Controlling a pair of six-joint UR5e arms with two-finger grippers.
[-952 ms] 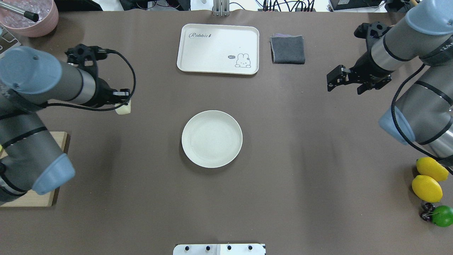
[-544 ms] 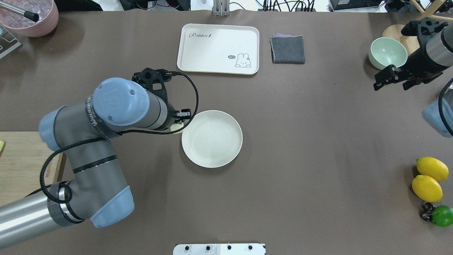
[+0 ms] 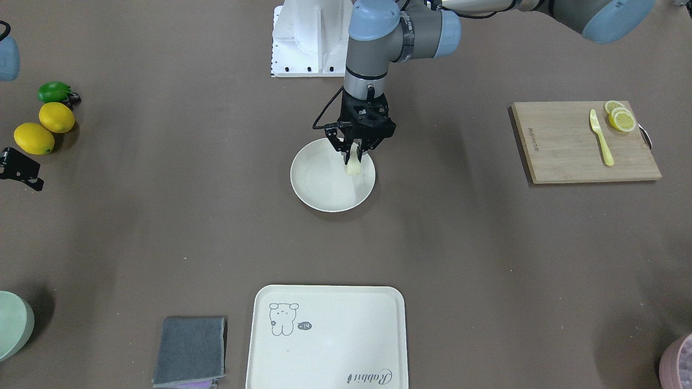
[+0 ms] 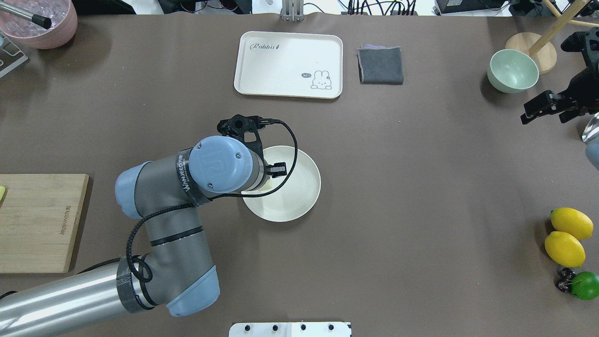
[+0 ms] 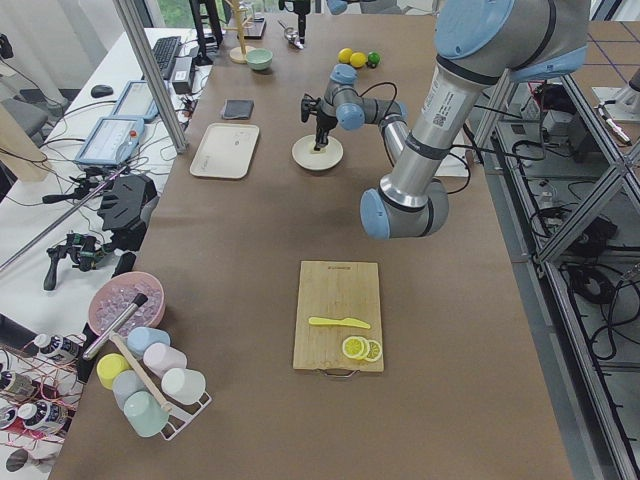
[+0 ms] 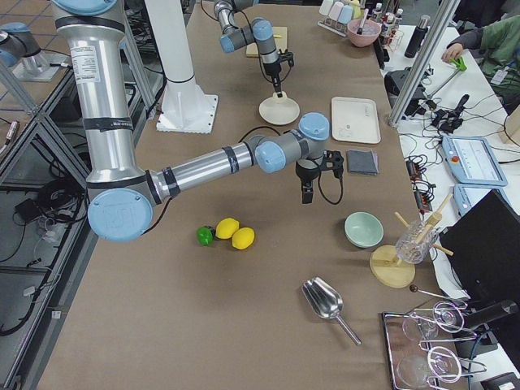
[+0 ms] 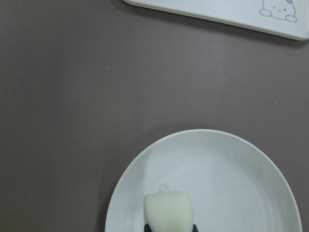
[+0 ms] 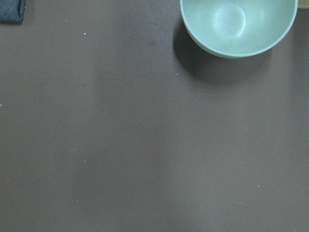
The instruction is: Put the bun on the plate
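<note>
The bun, a small pale cream lump, hangs between the fingers of my left gripper, which is shut on it. It is over the inside of the round cream plate, toward the side nearest the robot. I cannot tell whether it touches the plate. The left wrist view shows the bun low over the plate. From overhead, the left wrist hides most of the bun above the plate. My right gripper hangs open and empty at the table's far right edge.
A cream tray and a grey cloth lie at the far side. A green bowl stands near the right gripper. Lemons sit at the right edge. A wooden board holds a knife and lemon slices.
My left arm has swung right from the table's left side, carrying the bun to above the plate. The right arm has pulled back toward the right edge.
</note>
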